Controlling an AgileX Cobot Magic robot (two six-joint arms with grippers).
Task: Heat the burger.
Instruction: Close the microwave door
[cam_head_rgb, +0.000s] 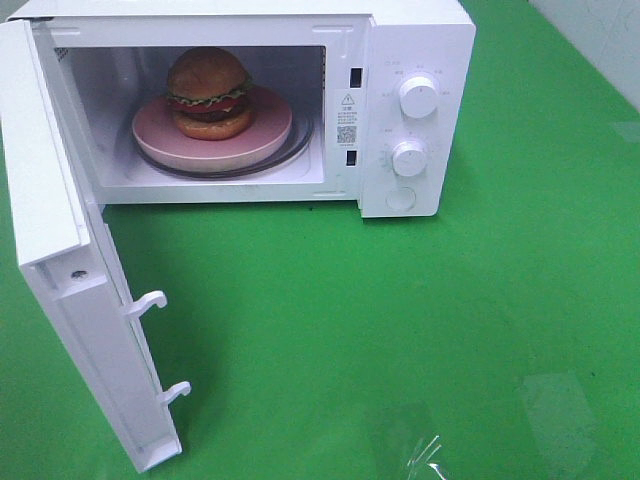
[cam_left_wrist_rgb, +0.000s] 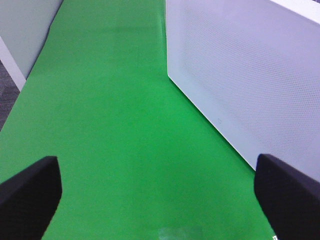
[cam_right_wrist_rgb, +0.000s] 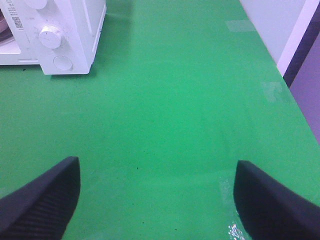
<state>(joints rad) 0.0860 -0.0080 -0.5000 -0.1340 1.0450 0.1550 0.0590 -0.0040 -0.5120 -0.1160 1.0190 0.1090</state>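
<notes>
Writing: a white sticker (cam_head_rgb: 347, 118) on the front frame of the microwave (cam_head_rgb: 420, 40) carries a warning triangle, fine print and a square code; none of the print can be read. The scale marks around the upper knob (cam_head_rgb: 417, 97) and lower knob (cam_head_rgb: 409, 158) are also too small to read; a round button (cam_head_rgb: 400, 199) sits below them.

Left claw (cam_left_wrist_rgb: 157, 192): spread wide, its two dark fingers (cam_left_wrist_rgb: 30, 195) at opposite edges of the wrist view; only bare desk (cam_head_rgb: 420, 320) shows between them; it holds and touches nothing. The microwave door (cam_left_wrist_rgb: 240, 75) stands near one finger.

Right claw (cam_right_wrist_rgb: 156, 192): also spread wide, with nothing held and nothing touched; green desk lies between the fingers (cam_right_wrist_rgb: 40, 200); the microwave control panel is well apart from it.

Location of the burger (cam_head_rgb: 208, 92): inside the microwave cavity, upright on a pink round plate (cam_head_rgb: 265, 135), which rests on the dark turntable (cam_head_rgb: 305, 148). The door (cam_head_rgb: 60, 250) hangs fully open on the left of the exterior view.

Materials and shapes: glossy golden-brown bun, frilly green lettuce, red tomato slice, dark patty; the plate is smooth and matt; the microwave casing is smooth white and box-shaped; the door panel bears a fine dotted mesh pattern; two white hooked latches (cam_head_rgb: 150, 300) project from the door edge; the desk surface is uniform matt green.
</notes>
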